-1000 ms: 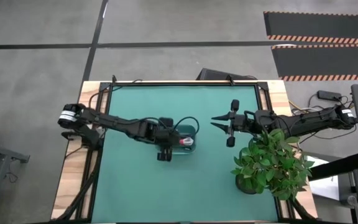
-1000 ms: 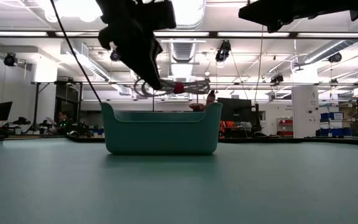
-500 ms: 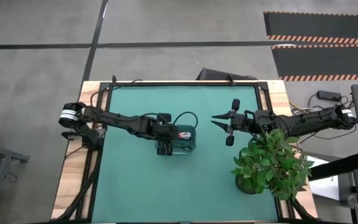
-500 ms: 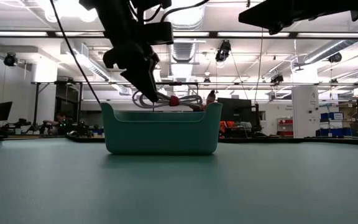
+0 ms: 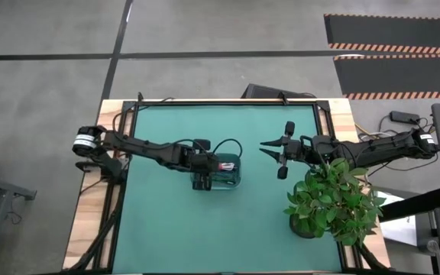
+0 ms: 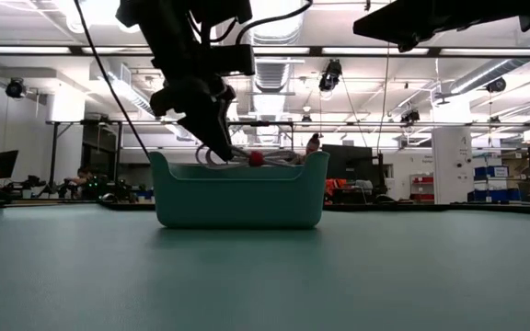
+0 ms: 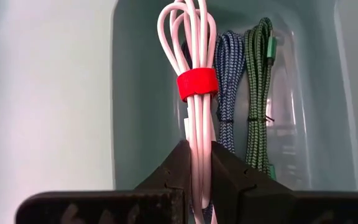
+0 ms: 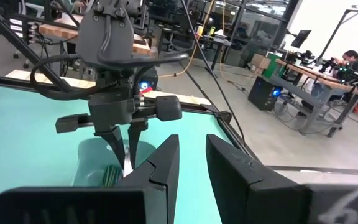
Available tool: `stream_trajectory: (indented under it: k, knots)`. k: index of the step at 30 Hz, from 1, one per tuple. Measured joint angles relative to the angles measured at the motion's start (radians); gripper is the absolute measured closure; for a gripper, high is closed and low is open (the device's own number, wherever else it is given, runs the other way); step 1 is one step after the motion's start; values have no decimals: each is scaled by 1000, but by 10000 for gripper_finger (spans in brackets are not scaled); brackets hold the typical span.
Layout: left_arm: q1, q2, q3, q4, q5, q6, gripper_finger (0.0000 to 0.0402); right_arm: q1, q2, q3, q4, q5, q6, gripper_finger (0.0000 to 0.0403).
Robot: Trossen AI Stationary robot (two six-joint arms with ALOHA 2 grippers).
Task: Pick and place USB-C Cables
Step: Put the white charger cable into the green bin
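Left gripper (image 7: 197, 163) is pinched tight on the white cable (image 7: 194, 62), holding the coil near one end of the loops, with the red tie (image 7: 197, 84) further out toward the free end; it hangs over the teal tray (image 6: 238, 193), bundle dipping just inside the rim. Handling guess: light, limp, a bit slick in the jacket; the tie keeps the loops together, so gripping across all strands as now looks sound; a pinch on a single loop would likely let the rest sag or slide out. Inside the tray, beside the white coil, lie the dark blue cable (image 7: 230, 74) and the green cable (image 7: 259, 81), side by side on the floor, both braided, probably grippier but just as floppy. Right gripper (image 8: 188, 163) waits well to the side of the tray, near the potted plant (image 5: 333, 200), holding nothing; its fingers stand a little apart. Hard to tell: whether the white coil touches the tray floor or the blue one yet; low view only shows the red tie and white loops peeking over the rim; high view has the arm over most of the tray; a fourth, teal cable I can't find in any view; the gripped end of the white coil is cut off behind the fingers.
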Motion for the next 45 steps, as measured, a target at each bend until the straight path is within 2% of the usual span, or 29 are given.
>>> stream_trajectory:
  k: [45]
  knots:
    - [44, 101, 0, 53, 0, 63, 381, 0, 0, 0, -24, 0, 19, 330]
